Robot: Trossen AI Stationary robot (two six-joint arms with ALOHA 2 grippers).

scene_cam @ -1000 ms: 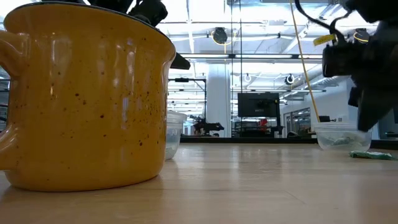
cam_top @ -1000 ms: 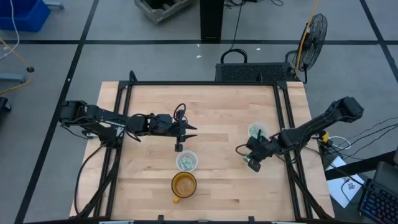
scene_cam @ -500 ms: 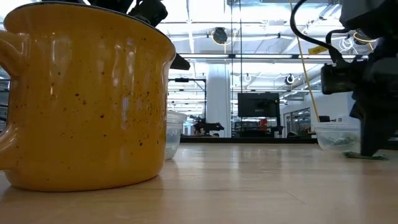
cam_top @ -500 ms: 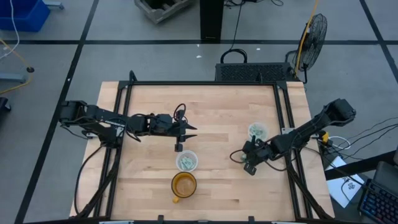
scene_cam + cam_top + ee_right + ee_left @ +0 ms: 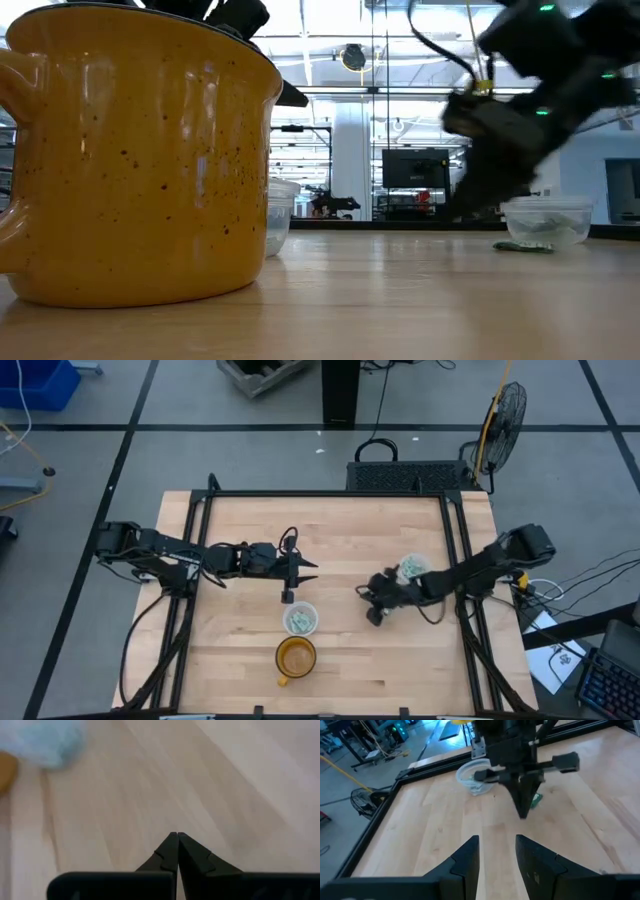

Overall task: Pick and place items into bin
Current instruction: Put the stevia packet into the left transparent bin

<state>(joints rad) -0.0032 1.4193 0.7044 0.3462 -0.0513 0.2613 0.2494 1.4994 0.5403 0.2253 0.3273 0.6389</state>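
Observation:
Pale green-and-white packets fill a clear cup [image 5: 300,619] near the table's middle and a second clear cup [image 5: 412,570] [image 5: 545,218] toward the right. One loose packet [image 5: 523,246] [image 5: 536,800] lies flat on the wood in front of that second cup. My right gripper [image 5: 372,605] [image 5: 175,837] hangs between the two cups, close above the table, shut, with nothing visible between its fingers. My left gripper [image 5: 288,585] [image 5: 497,855] waits open just on the far side of the middle cup.
A yellow speckled mug [image 5: 295,657] [image 5: 140,150] stands on the near side of the middle cup. A black frame [image 5: 325,494] runs along the table's edges. Bare wood [image 5: 350,530] spreads across the far half, and a fan [image 5: 505,410] stands beyond the far right corner.
My right gripper has dipped to the table by the loose packet, then swept toward the table's left edge and a little toward the far edge, lifting and tilting. The loose packet now lies farther left on the wood than before. My left arm has kept still.

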